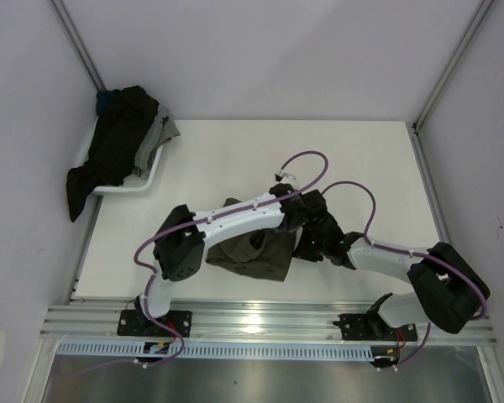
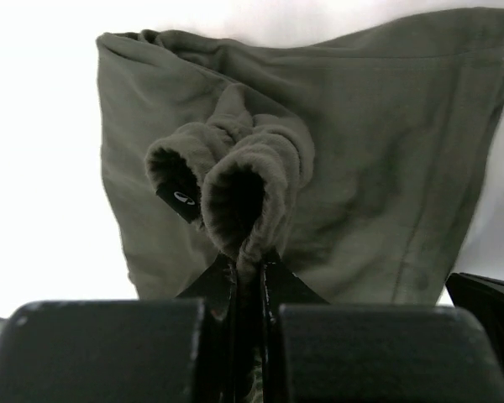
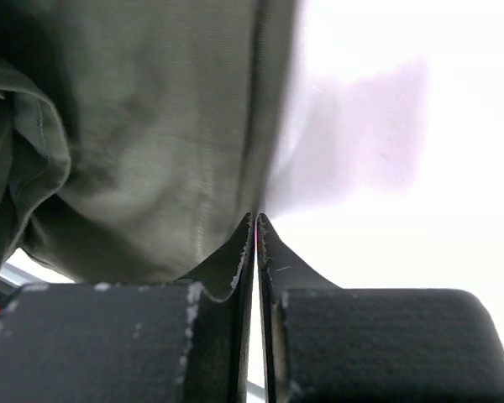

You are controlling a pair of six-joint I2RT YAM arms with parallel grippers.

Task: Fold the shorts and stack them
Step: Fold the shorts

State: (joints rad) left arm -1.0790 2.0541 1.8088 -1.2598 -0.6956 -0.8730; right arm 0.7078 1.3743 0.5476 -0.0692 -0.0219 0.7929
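Left end effector [image 2: 250, 267] clamps the olive-green shorts [image 2: 386, 159] by their bunched waistband, cloth spreading just ahead. Right end effector [image 3: 256, 225] is closed at their edge, hold uncertain; a thin bite could slip, spoiling the fold.

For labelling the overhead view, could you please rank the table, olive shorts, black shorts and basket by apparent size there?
1. Table.
2. Black shorts and olive shorts look alike; the left arm hides part of the olive pair.
3. Basket: mostly covered, visible part smallest.
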